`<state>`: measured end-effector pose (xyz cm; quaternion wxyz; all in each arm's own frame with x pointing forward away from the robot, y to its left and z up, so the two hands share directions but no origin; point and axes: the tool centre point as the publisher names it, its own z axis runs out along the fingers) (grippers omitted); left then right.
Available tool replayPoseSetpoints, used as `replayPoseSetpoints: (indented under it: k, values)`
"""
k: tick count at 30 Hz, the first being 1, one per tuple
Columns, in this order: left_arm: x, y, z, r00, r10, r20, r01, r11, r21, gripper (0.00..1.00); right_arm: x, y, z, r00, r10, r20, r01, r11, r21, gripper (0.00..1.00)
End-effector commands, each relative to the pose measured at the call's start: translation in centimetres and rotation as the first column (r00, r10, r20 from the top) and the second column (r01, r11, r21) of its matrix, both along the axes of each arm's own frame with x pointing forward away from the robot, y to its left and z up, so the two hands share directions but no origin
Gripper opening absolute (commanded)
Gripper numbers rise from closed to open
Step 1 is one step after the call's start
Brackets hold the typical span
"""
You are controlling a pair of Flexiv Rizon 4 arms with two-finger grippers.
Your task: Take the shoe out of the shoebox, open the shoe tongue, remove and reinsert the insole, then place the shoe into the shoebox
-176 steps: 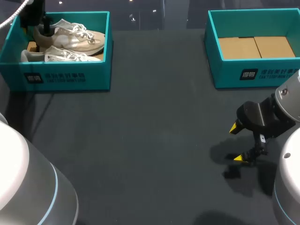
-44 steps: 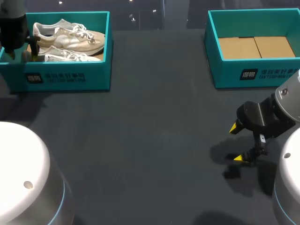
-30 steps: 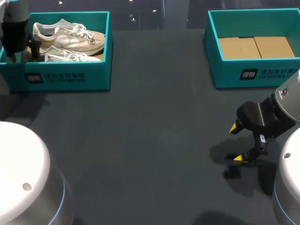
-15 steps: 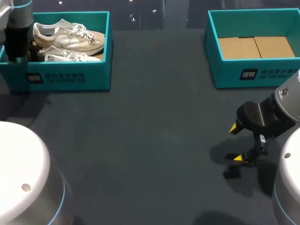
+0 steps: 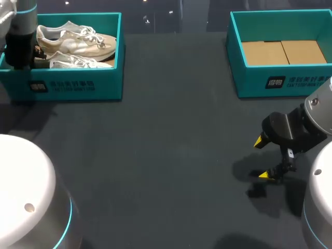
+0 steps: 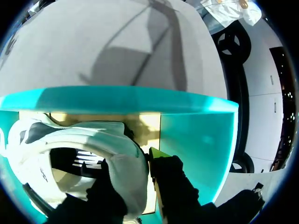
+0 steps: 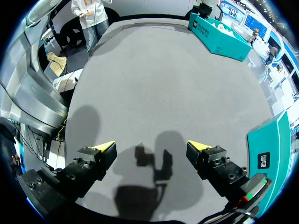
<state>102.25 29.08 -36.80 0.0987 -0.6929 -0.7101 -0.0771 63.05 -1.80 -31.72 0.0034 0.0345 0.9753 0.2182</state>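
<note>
And the left gripper (image 6: 135,161) is down in the shoebox (image 5: 78,85) at the tabletop's (image 5: 171,145) far left corner, right at the box's left end, because that is where the heels are. It straddles the heel of the shoe (image 5: 78,63) lying along the box's front wall, one finger inside the collar and one behind it. From the wrist view it looks clenched on that heel wall, though dark fingers hide much of the contact. A heel grip makes sense: it is the stiffest part, and it leaves the tongue and laces free for later. The second shoe (image 5: 78,41) lies just behind it against the back wall, untouched. Over by the right edge, the right gripper (image 7: 152,147) hangs low over bare tabletop, spread wide and holding nothing, likely waiting to work the tongue and insole. The empty shoebox (image 5: 280,83) sits at the far right corner. The shoe is not yet out, so the first step is in hand.
</note>
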Motion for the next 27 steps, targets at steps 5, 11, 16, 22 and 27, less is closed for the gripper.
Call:
replayPoseSetpoints:
  k: [5, 11, 16, 22, 27]
  values:
    - [-0.5, 0.5, 1.8, 1.000, -0.022, 0.009, 0.022, 1.000, -0.020, 0.00, -0.2, 0.0, 0.0, 1.000, -0.002, 0.004, 0.002, 1.000, -0.003, 1.00]
    - [-0.6, 0.8, 3.5, 0.999, -0.028, 0.038, 0.029, 0.999, -0.021, 0.00, -0.2, 0.0, 0.0, 1.000, -0.002, 0.004, 0.002, 1.000, -0.003, 1.00]
    - [-0.1, 0.8, 4.7, 0.998, -0.004, 0.055, 0.005, 1.000, -0.007, 0.00, -0.2, 0.0, 0.0, 1.000, -0.002, 0.004, 0.002, 1.000, -0.003, 1.00]
    - [1.1, 0.7, 7.2, 0.998, 0.044, 0.050, -0.044, 0.999, -0.007, 0.00, -0.2, 0.0, 0.0, 1.000, -0.002, 0.004, 0.002, 1.000, -0.003, 1.00]
    - [2.2, 0.7, 9.4, 0.994, 0.091, 0.066, -0.091, 0.996, -0.010, 0.00, -0.2, 0.0, 0.0, 1.000, -0.002, 0.004, 0.002, 1.000, -0.003, 1.00]
